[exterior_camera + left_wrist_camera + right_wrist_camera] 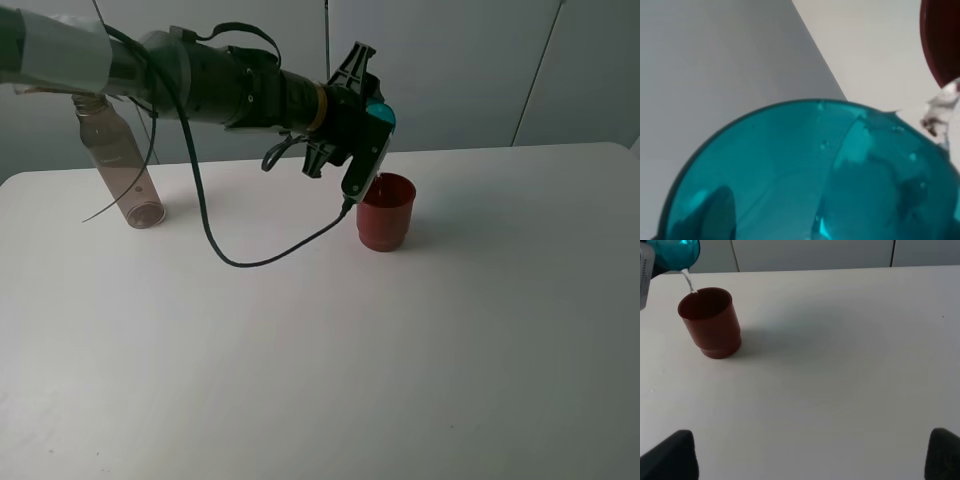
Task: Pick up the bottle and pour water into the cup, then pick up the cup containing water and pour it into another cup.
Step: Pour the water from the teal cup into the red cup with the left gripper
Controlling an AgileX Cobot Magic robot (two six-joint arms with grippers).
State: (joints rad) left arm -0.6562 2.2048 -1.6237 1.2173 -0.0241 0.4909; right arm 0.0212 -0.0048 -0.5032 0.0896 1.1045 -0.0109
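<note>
on the white table point(330, 350), the bottle point(118, 165) stands at the far left, well apart from the red cup point(386, 211) near the middle. the left gripper point(362, 135) grasps the teal cup point(381, 113), tipped above the red cup's rim, water point(688, 281) streaming in. the right gripper's fingertips point(671, 456) stand wide apart, released.
</note>
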